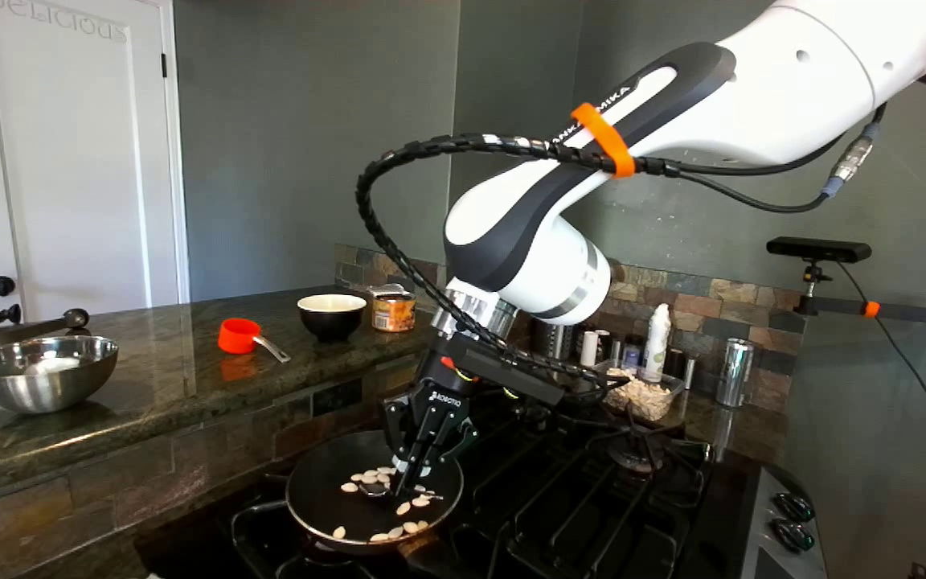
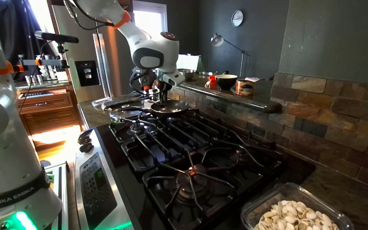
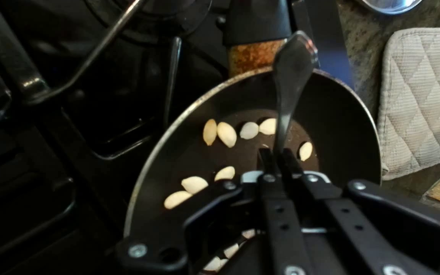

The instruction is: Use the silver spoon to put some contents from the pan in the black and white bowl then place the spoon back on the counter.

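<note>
The silver spoon (image 3: 293,72) is pinched by its handle in my gripper (image 3: 278,154), which is shut on it. The handle sticks out past the fingers toward the pan handle in the wrist view. My gripper (image 1: 404,485) is low over the dark frying pan (image 1: 318,482), with the spoon's bowl end (image 1: 374,488) down among pale seeds (image 1: 415,527). Whether the spoon holds seeds cannot be told. The pan (image 2: 174,108) sits on the stove. The black and white bowl (image 1: 333,322) stands upright on the raised counter (image 1: 182,386); it also shows in an exterior view (image 2: 226,83).
A red measuring cup (image 1: 238,336), a can (image 1: 393,312) and a steel bowl (image 1: 41,386) stand on the raised counter, whose edge rises behind the pan. Stove grates (image 2: 190,159) surround the pan. A seed container (image 2: 295,217) and a quilted pot holder (image 3: 422,103) are nearby.
</note>
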You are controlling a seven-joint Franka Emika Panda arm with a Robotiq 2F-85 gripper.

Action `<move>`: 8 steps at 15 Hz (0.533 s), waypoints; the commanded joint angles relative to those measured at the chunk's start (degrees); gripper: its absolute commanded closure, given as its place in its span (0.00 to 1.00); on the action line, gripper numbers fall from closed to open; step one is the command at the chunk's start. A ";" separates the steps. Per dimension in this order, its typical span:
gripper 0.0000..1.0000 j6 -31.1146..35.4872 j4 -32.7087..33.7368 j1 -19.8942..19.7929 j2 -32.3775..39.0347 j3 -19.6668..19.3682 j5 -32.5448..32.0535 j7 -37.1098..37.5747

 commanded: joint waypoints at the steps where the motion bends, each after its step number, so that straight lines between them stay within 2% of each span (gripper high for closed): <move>1: 0.98 0.34 -0.06 -0.42 -0.04 -0.64 0.12 -0.45; 8: 0.98 -0.24 0.65 -0.95 0.48 -1.68 -1.96 1.95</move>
